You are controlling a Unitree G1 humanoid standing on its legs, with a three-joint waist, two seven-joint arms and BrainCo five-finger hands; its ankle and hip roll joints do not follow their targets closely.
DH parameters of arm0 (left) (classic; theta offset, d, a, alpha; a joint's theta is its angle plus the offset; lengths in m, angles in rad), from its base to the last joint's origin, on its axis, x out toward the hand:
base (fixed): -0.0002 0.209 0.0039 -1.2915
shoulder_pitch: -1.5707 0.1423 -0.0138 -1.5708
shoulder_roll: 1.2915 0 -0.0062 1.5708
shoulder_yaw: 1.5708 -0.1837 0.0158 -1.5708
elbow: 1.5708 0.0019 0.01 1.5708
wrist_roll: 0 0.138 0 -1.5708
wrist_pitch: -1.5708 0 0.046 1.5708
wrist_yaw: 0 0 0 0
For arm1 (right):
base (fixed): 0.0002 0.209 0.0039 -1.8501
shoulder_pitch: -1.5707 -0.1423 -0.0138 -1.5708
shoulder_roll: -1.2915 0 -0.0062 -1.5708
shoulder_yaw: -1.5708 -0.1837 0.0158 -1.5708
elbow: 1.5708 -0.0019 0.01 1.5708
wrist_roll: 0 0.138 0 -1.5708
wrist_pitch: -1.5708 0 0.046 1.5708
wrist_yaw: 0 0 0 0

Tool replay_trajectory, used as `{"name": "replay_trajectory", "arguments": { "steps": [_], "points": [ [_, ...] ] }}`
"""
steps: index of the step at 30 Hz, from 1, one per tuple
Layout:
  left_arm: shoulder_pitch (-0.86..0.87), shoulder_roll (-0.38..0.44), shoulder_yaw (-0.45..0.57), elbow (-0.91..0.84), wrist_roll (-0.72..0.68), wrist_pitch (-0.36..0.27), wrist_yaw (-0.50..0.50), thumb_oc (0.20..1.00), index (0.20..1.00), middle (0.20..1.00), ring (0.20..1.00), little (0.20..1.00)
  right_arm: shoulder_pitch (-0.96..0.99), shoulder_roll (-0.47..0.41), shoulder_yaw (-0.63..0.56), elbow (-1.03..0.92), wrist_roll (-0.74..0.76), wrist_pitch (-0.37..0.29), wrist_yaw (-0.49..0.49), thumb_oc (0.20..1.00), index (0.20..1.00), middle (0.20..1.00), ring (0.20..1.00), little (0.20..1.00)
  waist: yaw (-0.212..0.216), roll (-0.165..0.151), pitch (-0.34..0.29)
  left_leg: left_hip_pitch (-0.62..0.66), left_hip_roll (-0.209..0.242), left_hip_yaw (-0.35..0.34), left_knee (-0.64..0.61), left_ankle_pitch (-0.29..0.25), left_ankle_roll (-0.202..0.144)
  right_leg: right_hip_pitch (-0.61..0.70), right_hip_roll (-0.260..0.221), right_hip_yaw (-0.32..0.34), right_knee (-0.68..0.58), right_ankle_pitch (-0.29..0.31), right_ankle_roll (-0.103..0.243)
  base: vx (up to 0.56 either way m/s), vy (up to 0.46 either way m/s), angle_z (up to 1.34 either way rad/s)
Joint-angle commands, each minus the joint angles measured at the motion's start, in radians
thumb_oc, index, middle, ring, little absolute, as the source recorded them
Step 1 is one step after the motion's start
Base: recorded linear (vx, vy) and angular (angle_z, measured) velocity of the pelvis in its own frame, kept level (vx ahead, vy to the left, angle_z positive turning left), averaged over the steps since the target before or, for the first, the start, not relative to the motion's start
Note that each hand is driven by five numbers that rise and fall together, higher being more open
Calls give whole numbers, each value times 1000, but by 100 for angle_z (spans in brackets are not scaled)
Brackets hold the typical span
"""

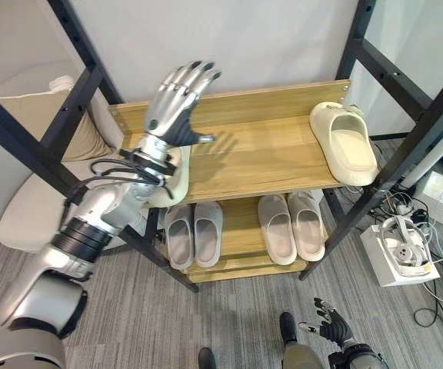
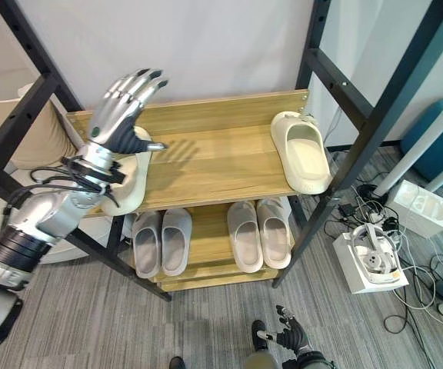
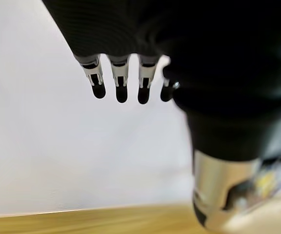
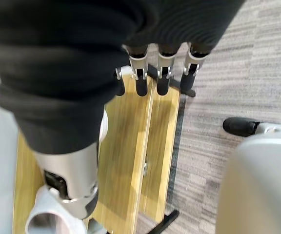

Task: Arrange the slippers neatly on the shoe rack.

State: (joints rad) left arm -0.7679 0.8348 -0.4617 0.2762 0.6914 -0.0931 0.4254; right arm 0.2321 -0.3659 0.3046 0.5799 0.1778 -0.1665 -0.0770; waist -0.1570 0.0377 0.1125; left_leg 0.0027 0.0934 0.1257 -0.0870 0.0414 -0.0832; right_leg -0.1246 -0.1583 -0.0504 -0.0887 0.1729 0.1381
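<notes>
1. A wooden shoe rack (image 1: 268, 154) with a black frame is seen from above, standing on grey carpet.
2. One cream slipper (image 1: 343, 141) lies on the top shelf at its right end, sole down.
3. A second cream slipper (image 1: 173, 181) lies at the left end of the same shelf, partly hidden under the left wrist.
4. The left hand (image 1: 177, 100) is raised above the left end of the shelf, fingers straight and spread, nothing held.
5. Two grey pairs (image 1: 194, 233) (image 1: 291, 224) are seen side by side on the lower shelf.
6. The right hand (image 1: 334, 328) hangs low above the carpet, fingers relaxed, nothing held.
</notes>
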Motion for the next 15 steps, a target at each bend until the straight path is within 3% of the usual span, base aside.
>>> {"name": "replay_trajectory", "arguments": {
  "steps": [1,9,15],
  "points": [
    [-121,37,24,13,79,44,60,1000,1000,1000,1000,1000,-13,-2,8,-57,18,-47,2,1000,1000,1000,1000,1000,8,-28,-5,18,13,-17,0,-81,-24,107,-6,0,1,-148,56,0,0,0],
    [-79,156,51,67,133,92,50,1000,1000,1000,1000,1000,-11,-4,-1,-48,21,-44,-2,1000,1000,1000,1000,1000,12,-21,-9,25,15,-12,0,-82,-27,106,-3,7,1,-150,56,15,-5,-4],
    [-59,155,29,155,158,117,36,1000,1000,1000,1000,1000,-10,-5,3,-51,17,-46,-14,1000,1000,1000,1000,1000,7,-21,-8,24,19,-10,0,-83,-26,102,-1,8,1,-150,56,6,-3,-5]
  ]
}}
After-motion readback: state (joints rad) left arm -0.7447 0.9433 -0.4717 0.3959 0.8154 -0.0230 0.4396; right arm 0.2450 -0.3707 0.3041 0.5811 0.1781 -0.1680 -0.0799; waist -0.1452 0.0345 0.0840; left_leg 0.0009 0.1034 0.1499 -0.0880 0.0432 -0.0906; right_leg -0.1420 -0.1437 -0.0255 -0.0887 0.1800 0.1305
